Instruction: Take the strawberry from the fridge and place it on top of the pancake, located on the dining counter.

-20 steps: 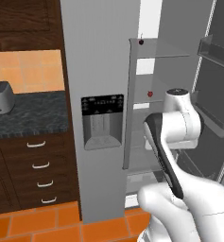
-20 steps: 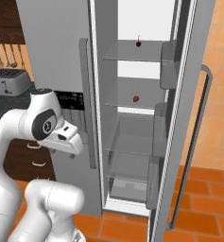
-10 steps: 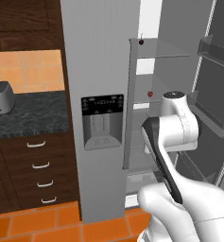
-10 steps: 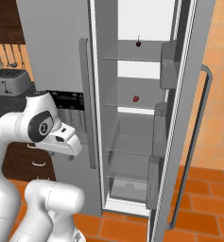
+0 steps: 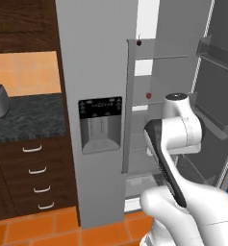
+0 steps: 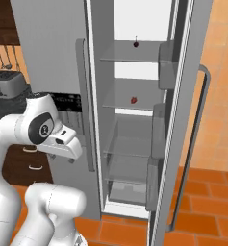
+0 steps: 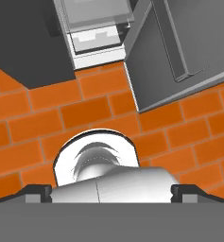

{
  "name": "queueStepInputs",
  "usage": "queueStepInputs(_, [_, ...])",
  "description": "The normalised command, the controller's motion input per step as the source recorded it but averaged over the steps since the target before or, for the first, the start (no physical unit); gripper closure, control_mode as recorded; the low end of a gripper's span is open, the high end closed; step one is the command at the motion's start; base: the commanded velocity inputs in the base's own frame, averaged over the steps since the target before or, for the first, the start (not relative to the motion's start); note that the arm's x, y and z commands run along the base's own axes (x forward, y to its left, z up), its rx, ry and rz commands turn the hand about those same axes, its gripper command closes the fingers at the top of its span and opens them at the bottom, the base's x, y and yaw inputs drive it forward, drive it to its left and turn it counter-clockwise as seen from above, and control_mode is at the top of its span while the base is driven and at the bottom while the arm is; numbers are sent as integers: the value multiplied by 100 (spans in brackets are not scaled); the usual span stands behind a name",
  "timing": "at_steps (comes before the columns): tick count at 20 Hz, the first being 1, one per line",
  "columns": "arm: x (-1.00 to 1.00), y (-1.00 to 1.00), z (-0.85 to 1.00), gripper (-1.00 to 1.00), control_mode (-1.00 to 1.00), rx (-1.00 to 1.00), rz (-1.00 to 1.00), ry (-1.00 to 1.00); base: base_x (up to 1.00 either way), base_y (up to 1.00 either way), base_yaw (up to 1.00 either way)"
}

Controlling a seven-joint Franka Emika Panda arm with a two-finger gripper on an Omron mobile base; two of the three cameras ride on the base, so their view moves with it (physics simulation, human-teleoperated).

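The fridge (image 6: 134,120) stands open, glass shelves bare but for two small fruits. The hand (image 7: 111,191), fingers spread wide and holding nothing, points down at the brick floor. The risk I see is reaching for the darker stemmed cherry (image 6: 135,43) above. The strawberry (image 6: 133,100), tiny and bright red, sits on the middle shelf.

Strawberry (image 5: 148,95) on open fridge (image 5: 101,72) shelf
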Motion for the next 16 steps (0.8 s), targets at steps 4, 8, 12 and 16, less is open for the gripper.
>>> queueStepInputs(4, [0, 0, 0, -100, 100, 0, 0, 0, -13, 0, -36])
queueStepInputs(8, [0, 0, 0, -100, 100, 0, 0, 0, 7, -6, -45])
queueStepInputs(12, [0, 0, 0, -100, 100, 0, 0, 0, 11, 0, -37])
queueStepInputs(16, [0, 0, 0, -100, 100, 0, 0, 0, 56, -7, -2])
